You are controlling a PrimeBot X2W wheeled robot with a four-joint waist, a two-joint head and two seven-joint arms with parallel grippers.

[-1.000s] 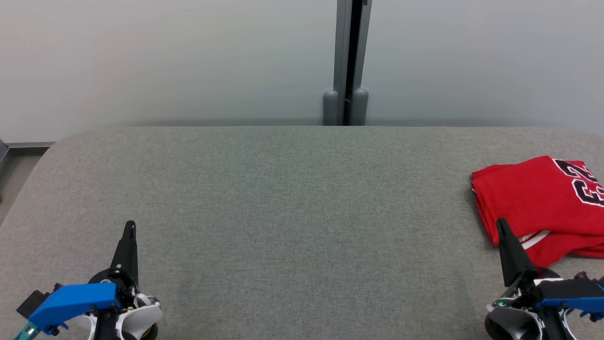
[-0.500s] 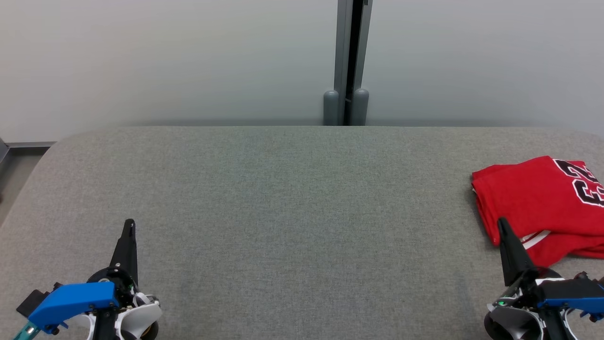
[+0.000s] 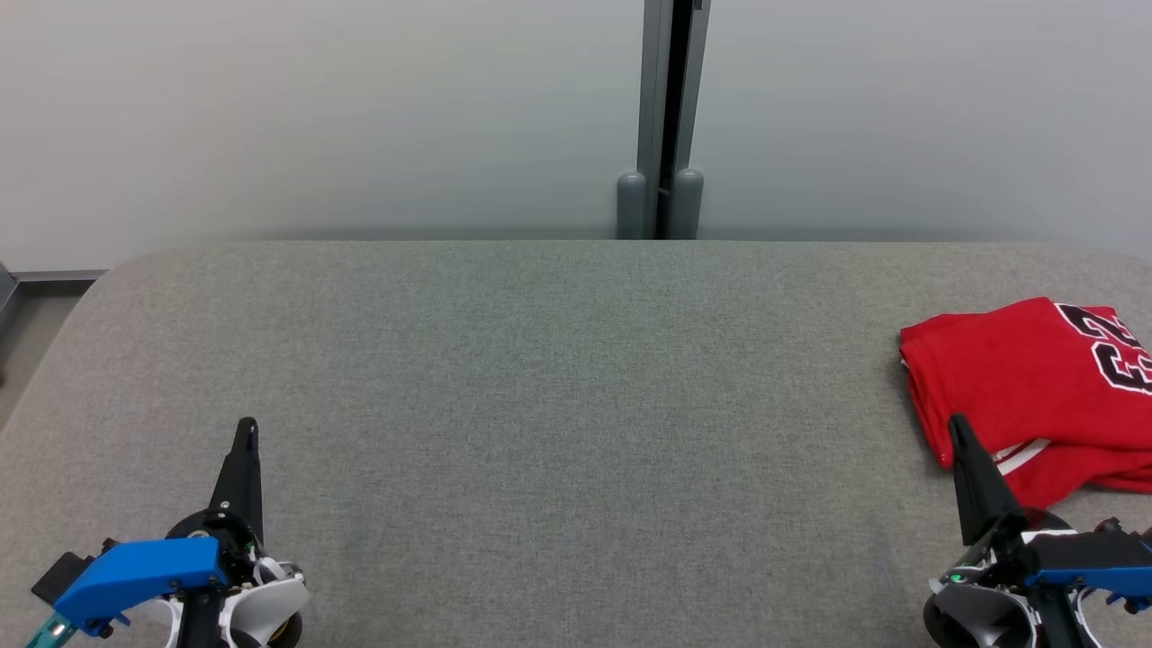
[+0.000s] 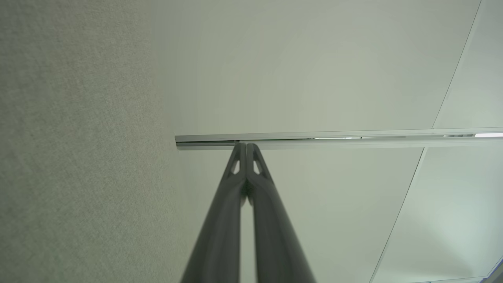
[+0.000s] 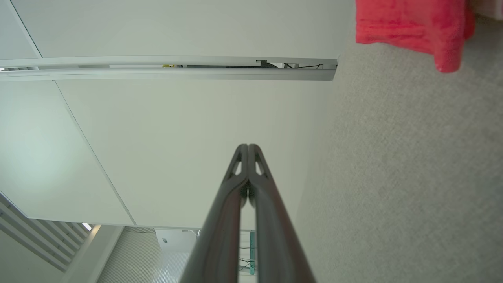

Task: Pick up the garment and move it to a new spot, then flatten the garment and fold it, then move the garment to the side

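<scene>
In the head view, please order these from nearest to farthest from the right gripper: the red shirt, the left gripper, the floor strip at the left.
1. Red shirt, beside the right gripper, far right.
2. Left gripper, across the table, lower left.
3. Floor strip, past the table's left end.

A: Head view. We see even, diffuse light from above. The grey padded surface (image 3: 576, 378) shows no glare, and only a soft shadow lies along its far edge.

B: Wrist views. We note a pale greenish cast. The fingers (image 4: 220, 236) blur near the lens, and the wall rail (image 5: 169, 73) bows slightly.
</scene>
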